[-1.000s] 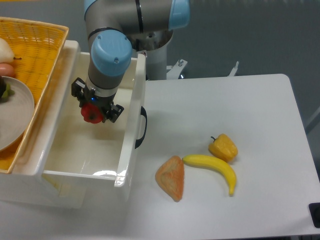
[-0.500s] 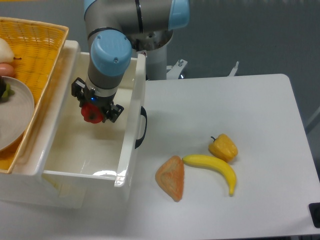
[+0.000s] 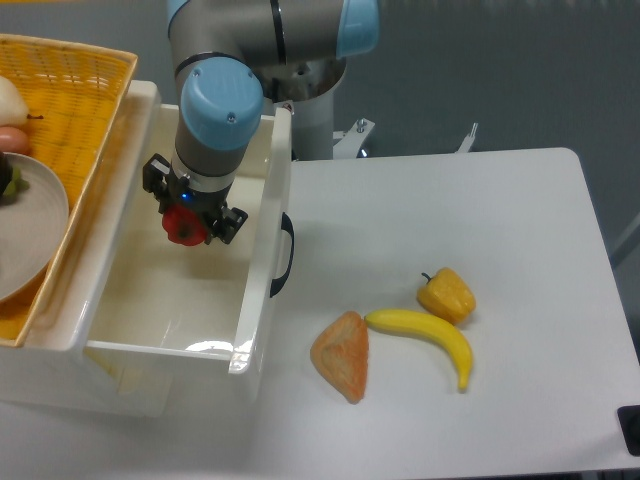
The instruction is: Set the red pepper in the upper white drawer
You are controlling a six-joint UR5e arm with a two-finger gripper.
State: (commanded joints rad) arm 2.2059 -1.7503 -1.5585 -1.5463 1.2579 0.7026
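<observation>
White tabletop fills the right and lower part of the frame, with a dark grey background behind it along the top. At the left stands the upper white drawer, a deep glossy box with its black handle on the wall facing the middle of the frame. Over the drawer's open interior, in the upper left of the frame, the arm with its blue caps points downward, and the gripper pinches the red pepper between its fingers; only part of the pepper shows under the dark jaw parts. Whether the pepper touches the drawer floor cannot be told from this view. Against the drawer's left rim, at the far left edge, lies a yellow woven basket holding a pale plate. On the bare table right of the drawer, lower centre, an orange wedge-shaped pastry sits just beside a banana, and a yellow-orange pepper touches the banana's upper side.
</observation>
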